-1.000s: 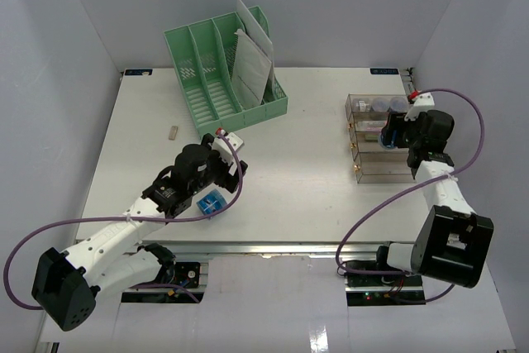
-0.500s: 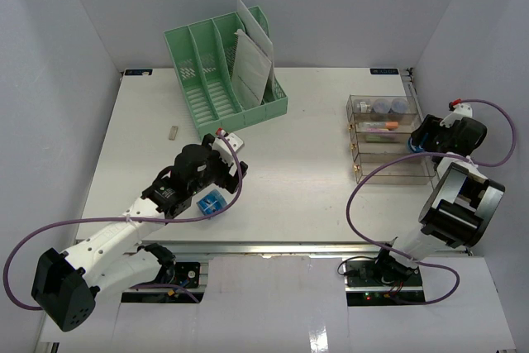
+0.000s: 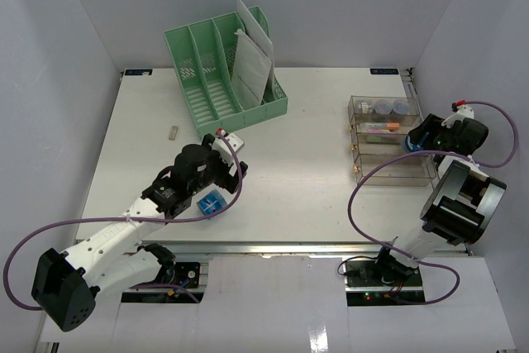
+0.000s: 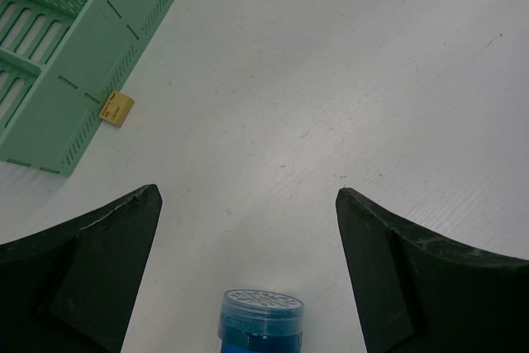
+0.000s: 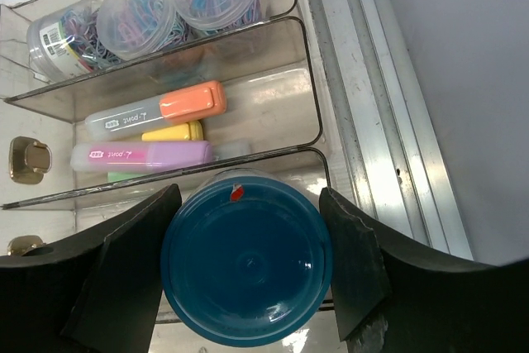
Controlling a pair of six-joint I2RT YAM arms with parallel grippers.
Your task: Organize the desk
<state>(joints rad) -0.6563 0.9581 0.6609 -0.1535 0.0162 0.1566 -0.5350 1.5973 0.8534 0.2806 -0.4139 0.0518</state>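
The desk is the large white tabletop. My left gripper is open low over it, left of centre in the top view. A small blue-lidded jar lies on the desk below the gripper, and neither finger touches it; it also shows in the top view. My right gripper is shut on a larger blue-lidded jar and holds it over the near right compartment of the clear tray. In the top view this gripper is at the tray's right edge.
A green slotted file rack with papers stands at the back left. A small tan piece lies left of it, and a yellow one lies by its wall. The clear tray holds paper-clip tubs and highlighters.
My right arm has swung from over the tray's middle to its right edge, carrying the blue jar, and then barely shifted. The left arm has not moved.
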